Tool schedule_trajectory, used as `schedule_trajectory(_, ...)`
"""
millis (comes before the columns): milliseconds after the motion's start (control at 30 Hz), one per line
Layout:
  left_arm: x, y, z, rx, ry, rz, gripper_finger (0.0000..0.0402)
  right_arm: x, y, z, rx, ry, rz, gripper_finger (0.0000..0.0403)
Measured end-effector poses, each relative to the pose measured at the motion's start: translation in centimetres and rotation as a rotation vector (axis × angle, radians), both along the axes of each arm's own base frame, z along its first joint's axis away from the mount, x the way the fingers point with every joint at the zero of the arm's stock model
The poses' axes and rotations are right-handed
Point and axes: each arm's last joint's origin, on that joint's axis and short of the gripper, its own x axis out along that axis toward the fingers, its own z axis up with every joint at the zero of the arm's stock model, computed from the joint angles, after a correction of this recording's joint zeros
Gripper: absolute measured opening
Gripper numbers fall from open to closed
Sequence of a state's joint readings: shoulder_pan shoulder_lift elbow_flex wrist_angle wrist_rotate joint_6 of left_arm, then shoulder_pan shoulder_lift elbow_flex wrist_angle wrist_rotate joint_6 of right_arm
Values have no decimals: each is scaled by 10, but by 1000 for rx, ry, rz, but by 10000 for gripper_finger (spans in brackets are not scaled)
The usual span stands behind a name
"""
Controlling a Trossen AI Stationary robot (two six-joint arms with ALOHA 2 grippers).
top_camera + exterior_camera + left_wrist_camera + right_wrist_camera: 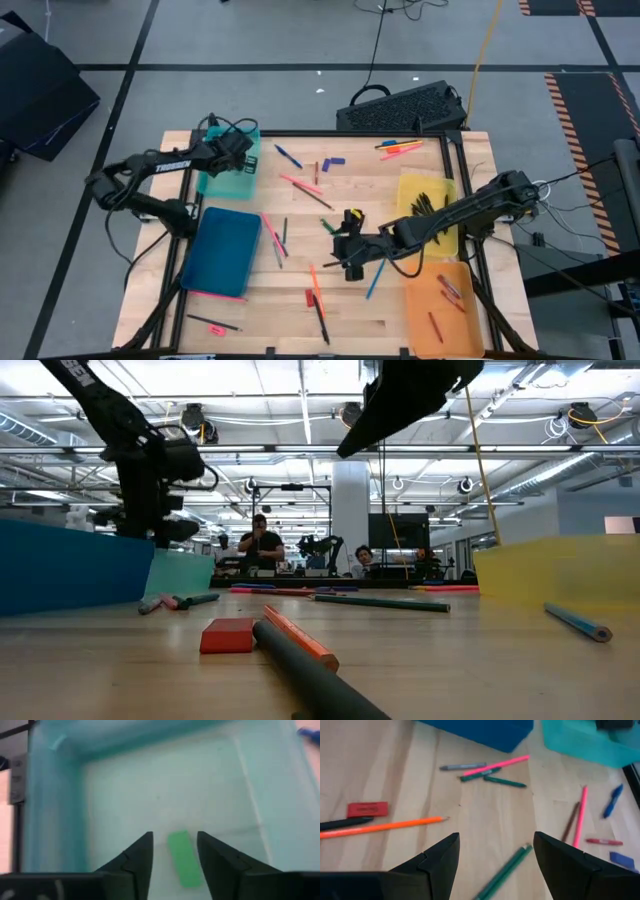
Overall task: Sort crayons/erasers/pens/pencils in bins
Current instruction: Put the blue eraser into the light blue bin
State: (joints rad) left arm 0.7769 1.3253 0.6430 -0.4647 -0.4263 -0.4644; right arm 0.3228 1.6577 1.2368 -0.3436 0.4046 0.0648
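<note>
Left gripper (174, 862) hung open over a green eraser (183, 858) in the teal bin (226, 180), apparently just dropped; right gripper (495, 857) gaped above a green pencil (505, 870); probably lowering onto it next.

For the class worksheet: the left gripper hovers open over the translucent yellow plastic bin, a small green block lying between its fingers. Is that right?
Not quite. The left gripper hovers over the translucent teal plastic bin, not the yellow one, as the left wrist view shows. The rest holds: it is open, and the small green block lies between its fingers.
</note>
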Motion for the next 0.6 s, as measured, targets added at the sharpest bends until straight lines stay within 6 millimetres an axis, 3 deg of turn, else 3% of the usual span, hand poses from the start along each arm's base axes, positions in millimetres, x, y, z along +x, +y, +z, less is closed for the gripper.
schedule_trajectory(167,-12,-15,29,62,-67,-30,187,6,-11,11,-16,36,-3,247)
schedule_trajectory(333,-20,-38,56,129,-147,-96,192,9,-19,14,-32,46,-12,247)
schedule_trajectory(600,-13,-84,81,191,-319,-360,189,4,-63,8,-39,177,-156,247)
